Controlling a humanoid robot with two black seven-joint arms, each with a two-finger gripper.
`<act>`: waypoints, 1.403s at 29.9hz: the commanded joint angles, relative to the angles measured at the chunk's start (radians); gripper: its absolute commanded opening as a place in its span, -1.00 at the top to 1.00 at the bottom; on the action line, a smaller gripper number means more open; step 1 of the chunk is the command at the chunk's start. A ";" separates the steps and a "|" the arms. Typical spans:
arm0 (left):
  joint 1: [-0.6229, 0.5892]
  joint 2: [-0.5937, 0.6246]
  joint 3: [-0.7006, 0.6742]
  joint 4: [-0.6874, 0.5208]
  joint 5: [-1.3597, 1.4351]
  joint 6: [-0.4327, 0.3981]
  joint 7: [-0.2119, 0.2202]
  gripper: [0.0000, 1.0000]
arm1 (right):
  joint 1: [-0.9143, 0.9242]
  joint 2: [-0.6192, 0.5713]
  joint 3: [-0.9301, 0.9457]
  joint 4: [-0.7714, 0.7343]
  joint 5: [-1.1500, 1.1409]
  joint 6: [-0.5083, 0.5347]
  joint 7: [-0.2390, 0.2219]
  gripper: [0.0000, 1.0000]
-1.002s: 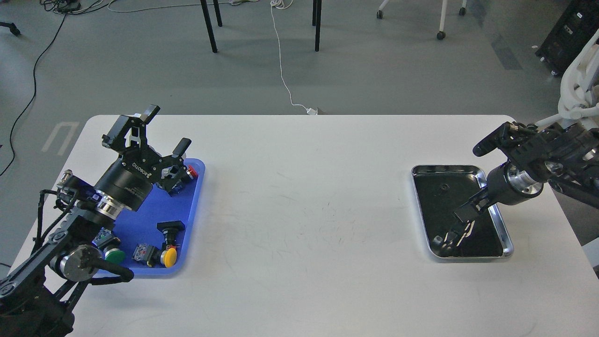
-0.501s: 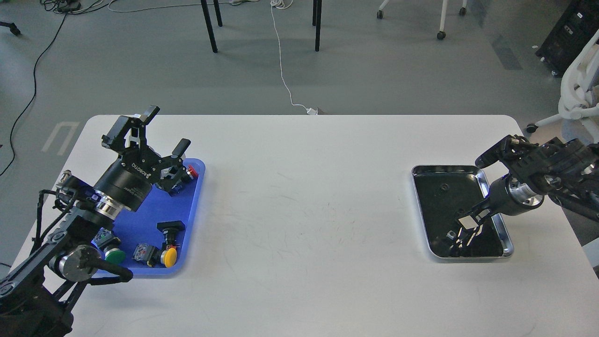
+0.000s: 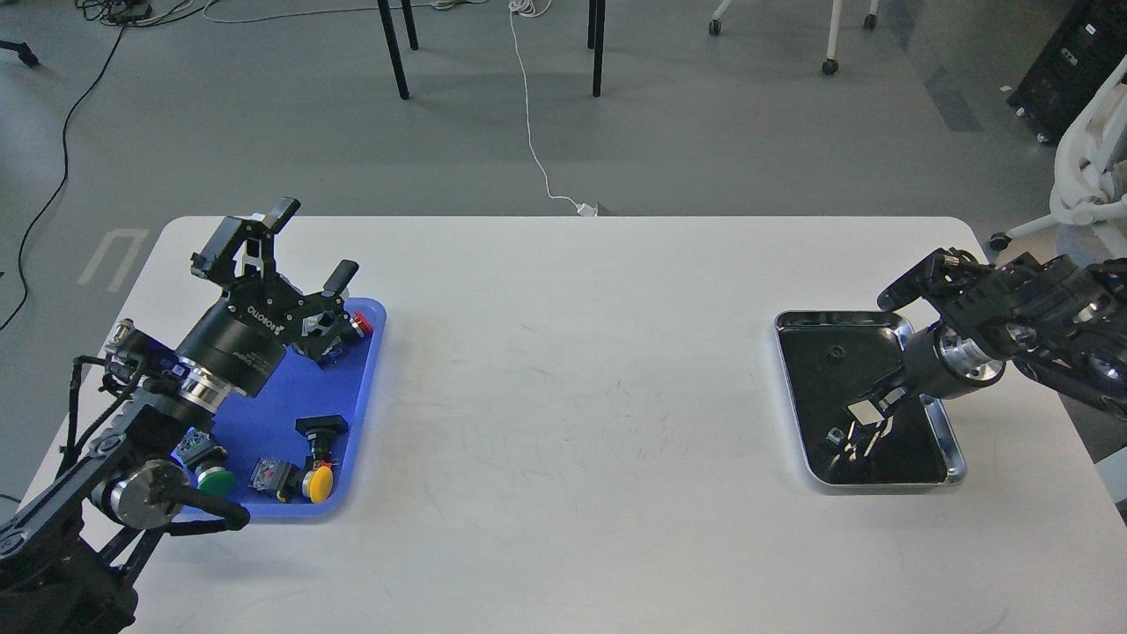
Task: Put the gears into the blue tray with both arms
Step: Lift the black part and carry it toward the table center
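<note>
The blue tray (image 3: pixel 264 414) lies at the table's left and holds only push-button switches that I can see. My left gripper (image 3: pixel 315 242) hangs over the tray's far end, open and holding nothing. One tiny black gear (image 3: pixel 832 354) lies on the dark floor of the metal tray (image 3: pixel 955 458) at the right. My right gripper (image 3: pixel 867 409) reaches down and leftward into that tray, near a small dark piece (image 3: pixel 835 433). Its fingers are dark against the black floor, so I cannot tell how they stand or whether they hold anything.
Switches with yellow (image 3: pixel 319 482), green (image 3: pixel 216 481) and red (image 3: pixel 361 324) caps lie in the blue tray. The white table (image 3: pixel 572 396) spans between the two trays. A white chair base (image 3: pixel 1087 176) stands off the table's far right corner.
My right gripper has come down a little over the metal tray. The left arm has stayed still.
</note>
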 commanded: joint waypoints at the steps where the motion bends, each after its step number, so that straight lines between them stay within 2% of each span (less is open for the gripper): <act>1: 0.000 0.000 0.000 0.000 0.000 0.000 0.000 -0.96 | -0.004 0.013 -0.001 -0.005 0.000 0.001 0.000 -0.03; 5: 0.000 0.000 0.000 0.000 0.000 0.000 0.000 -0.96 | -0.006 0.013 -0.001 -0.005 0.000 0.001 0.000 0.08; 8: 0.000 -0.001 0.000 0.000 0.000 0.000 0.000 -0.96 | -0.004 0.011 -0.002 -0.005 0.000 0.001 0.000 0.38; 15: -0.001 -0.001 0.000 0.000 0.000 0.000 0.002 -0.96 | -0.006 0.010 -0.005 -0.003 0.000 0.002 0.000 0.71; 24: -0.001 0.000 0.000 -0.002 0.000 0.000 0.003 -0.96 | 0.014 -0.001 -0.004 0.018 0.001 0.004 0.000 0.74; 33: 0.000 0.022 0.000 -0.029 0.000 0.000 0.003 -0.96 | 0.147 -0.013 -0.001 0.090 0.005 0.010 0.000 0.73; 37: 0.002 0.035 0.000 -0.032 0.000 0.000 0.005 -0.96 | 0.195 0.024 -0.001 0.116 0.053 0.012 0.000 0.73; 42: 0.002 0.048 0.000 -0.032 0.000 0.000 0.003 -0.96 | 0.226 0.145 -0.004 0.125 0.178 0.013 0.000 0.73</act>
